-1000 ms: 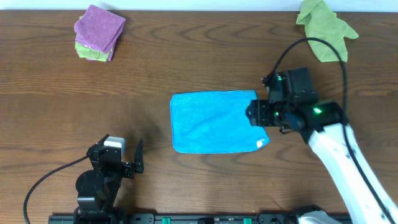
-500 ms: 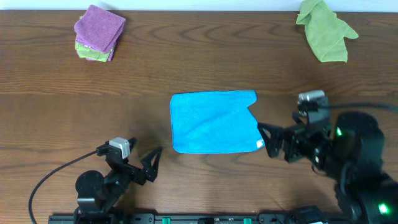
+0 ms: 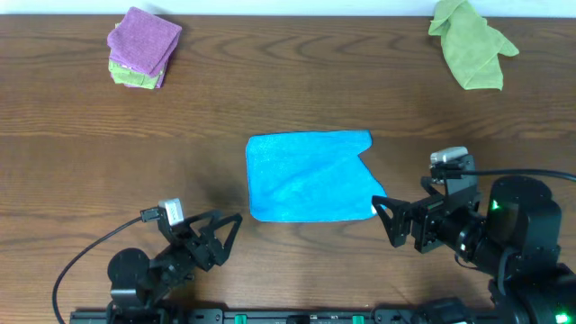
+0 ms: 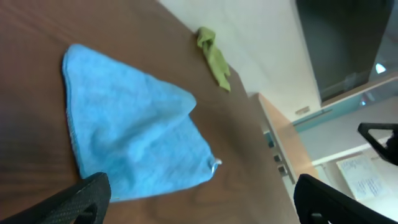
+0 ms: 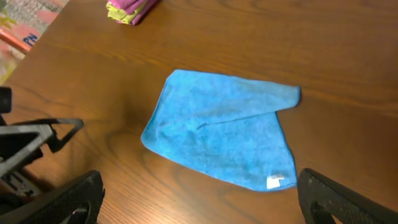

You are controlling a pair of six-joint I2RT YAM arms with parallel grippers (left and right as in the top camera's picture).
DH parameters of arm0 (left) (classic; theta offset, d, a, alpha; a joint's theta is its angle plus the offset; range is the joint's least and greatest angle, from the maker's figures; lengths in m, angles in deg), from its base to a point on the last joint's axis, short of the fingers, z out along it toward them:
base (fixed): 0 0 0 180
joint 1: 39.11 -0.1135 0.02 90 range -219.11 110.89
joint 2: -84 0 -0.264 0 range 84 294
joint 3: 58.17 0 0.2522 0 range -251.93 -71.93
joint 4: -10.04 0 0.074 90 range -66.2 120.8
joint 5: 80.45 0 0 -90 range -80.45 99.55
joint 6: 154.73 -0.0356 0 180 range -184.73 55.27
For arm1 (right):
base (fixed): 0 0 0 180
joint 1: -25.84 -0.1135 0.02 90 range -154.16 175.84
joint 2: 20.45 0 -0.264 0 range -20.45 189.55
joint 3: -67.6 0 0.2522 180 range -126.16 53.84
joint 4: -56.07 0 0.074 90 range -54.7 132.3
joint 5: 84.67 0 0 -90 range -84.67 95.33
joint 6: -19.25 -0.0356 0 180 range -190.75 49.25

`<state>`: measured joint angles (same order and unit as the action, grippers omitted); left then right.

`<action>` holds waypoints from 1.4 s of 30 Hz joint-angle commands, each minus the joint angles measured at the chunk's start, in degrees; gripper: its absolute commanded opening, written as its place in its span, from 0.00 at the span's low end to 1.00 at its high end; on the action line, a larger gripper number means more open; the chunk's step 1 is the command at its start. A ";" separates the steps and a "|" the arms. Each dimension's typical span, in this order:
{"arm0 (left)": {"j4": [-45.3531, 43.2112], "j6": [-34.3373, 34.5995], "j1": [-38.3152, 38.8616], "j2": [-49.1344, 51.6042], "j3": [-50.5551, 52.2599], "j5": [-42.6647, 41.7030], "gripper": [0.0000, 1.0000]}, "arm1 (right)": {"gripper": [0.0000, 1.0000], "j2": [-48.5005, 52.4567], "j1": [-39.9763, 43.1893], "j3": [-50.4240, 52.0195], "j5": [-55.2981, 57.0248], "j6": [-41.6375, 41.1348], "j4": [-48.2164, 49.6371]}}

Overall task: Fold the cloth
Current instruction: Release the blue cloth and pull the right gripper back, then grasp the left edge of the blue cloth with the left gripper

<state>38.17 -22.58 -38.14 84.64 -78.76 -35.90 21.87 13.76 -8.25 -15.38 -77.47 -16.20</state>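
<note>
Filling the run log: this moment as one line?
blue terry cloth: folded over, flat, not held | left jaws: open, empty | right jaws: open, empty

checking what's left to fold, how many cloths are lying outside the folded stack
2: the blue cloth at the table's centre, and the crumpled green cloth at the far right corner. None look hidden.

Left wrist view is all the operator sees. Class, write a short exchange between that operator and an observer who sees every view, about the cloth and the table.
Operator: Is the other arm holding the cloth?
Observer: No. The right gripper is off the cloth's near right corner, jaws open, gripping nothing.
Operator: I see one green cloth far off. Any others?
Observer: Yes, a folded purple and green stack at the far left corner of the table.
</note>
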 commanded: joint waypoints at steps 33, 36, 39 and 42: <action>-16.87 -20.04 10.47 78.01 -19.71 6.73 0.96 | 0.99 5.75 6.91 -0.83 4.61 7.26 10.93; -18.58 -19.89 11.08 79.23 -19.69 6.71 0.96 | 0.99 6.40 6.91 -0.85 4.61 7.26 10.99; -21.68 -19.10 12.52 80.96 -19.69 6.73 0.95 | 0.99 6.71 6.91 -0.83 4.59 7.26 11.30; -24.70 -17.25 14.23 83.32 -19.69 6.73 0.96 | 0.99 6.71 6.91 -0.83 4.59 7.28 11.32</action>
<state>14.76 -40.72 -25.22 166.02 -97.32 -29.85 28.63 20.17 -8.27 -10.92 -71.31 -4.98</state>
